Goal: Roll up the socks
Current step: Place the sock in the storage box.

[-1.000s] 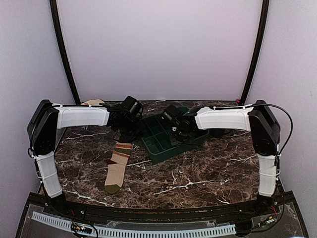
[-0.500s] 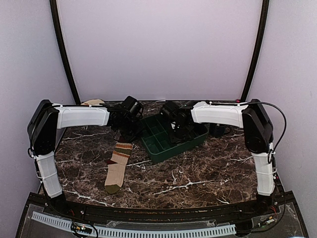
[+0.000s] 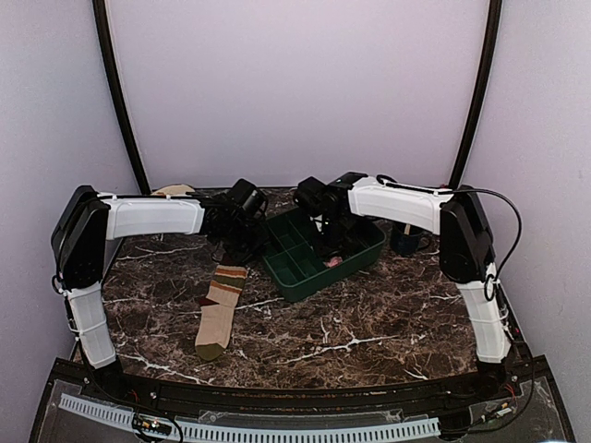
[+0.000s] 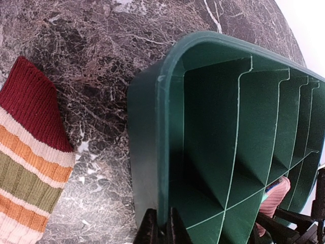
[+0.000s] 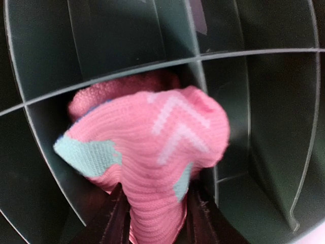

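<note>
Socks number two: the pink sock [image 5: 152,147], with teal and white patches, is bunched up inside the green divided tray [image 3: 286,268], showing as a small pink spot near the middle of the tray's front long side in the top view [image 3: 332,261]; the striped sock [image 3: 218,309] lies flat and unrolled on the marble table [image 3: 369,323], left of centre, its maroon cuff close to the tray's left end but not touching it, its olive toe toward the bottom of the frame. The right gripper [image 5: 160,223] reaches down into the tray, and its two fingers [image 5: 116,223] stand apart on either side of the pink sock at the bottom of the wrist view, fabric filling the gap between them; whether they press it or only flank it I cannot tell. That sock sits where divider walls cross, and which cell holds most of it is unclear. The left gripper [image 4: 161,231] is clenched on the tray's rim at the bottom of its wrist view, one finger inside the wall and one outside. Counted: two socks, one tray, two arms, one gripper each. One round beige disc [image 3: 174,190] lies at the upper left of the table
</note>
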Controlling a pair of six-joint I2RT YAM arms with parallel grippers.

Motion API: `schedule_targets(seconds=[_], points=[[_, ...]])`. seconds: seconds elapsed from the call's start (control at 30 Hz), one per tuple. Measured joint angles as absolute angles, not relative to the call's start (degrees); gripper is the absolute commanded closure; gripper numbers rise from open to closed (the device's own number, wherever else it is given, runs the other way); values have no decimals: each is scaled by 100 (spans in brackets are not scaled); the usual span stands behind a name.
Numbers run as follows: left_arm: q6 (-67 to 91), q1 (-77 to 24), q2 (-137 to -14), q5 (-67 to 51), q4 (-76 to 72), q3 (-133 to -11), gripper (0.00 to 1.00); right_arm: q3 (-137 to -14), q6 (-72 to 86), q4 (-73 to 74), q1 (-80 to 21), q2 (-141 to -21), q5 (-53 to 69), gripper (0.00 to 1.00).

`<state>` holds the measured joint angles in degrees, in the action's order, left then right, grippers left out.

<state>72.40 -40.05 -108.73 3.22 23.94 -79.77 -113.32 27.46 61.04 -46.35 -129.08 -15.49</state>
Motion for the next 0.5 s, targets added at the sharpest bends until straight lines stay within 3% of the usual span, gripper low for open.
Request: schedule_targets(seconds=[0.5], points=[[7196,-4005,-10960,349,2543,-8138,98,-11253,2735,5898,-4497,-12223,-1675,60]])
